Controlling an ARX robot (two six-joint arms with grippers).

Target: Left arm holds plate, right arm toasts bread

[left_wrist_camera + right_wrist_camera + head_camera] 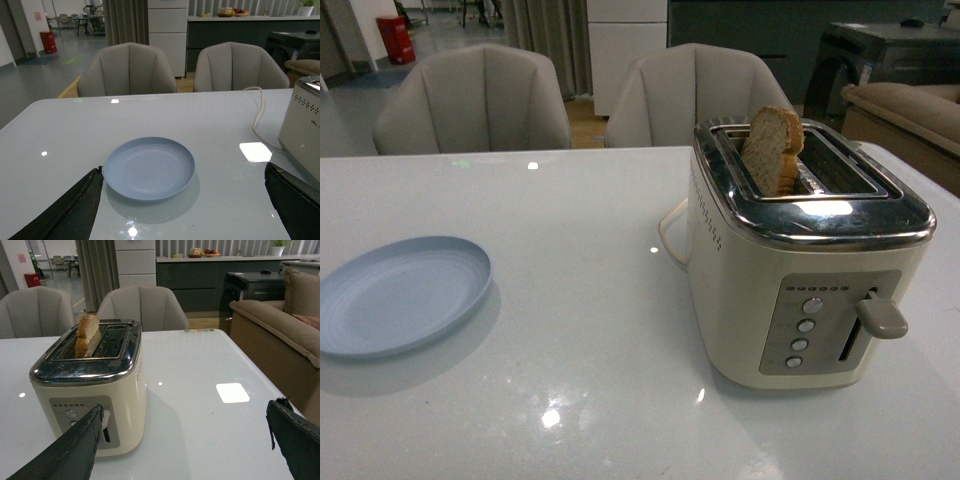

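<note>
The pale blue plate (400,294) lies empty on the white table at the left; in the left wrist view the plate (149,168) sits just ahead of my open left gripper (185,200), whose black fingers (70,210) stand wide apart. A slice of light brown bread (772,148) stands upright in the left slot of the cream toaster (800,260), poking well above the chrome top. In the right wrist view the bread (87,334) and toaster (90,385) sit in front of my open right gripper (185,440), with nothing between its fingers (75,450). Neither arm shows in the front view.
The toaster's lever (882,317) sticks out at its front, beside a panel of round buttons (803,327). Its pale cord (260,117) trails over the table behind it. Two grey chairs (472,100) stand at the far edge. A brown sofa (280,330) lies to the right.
</note>
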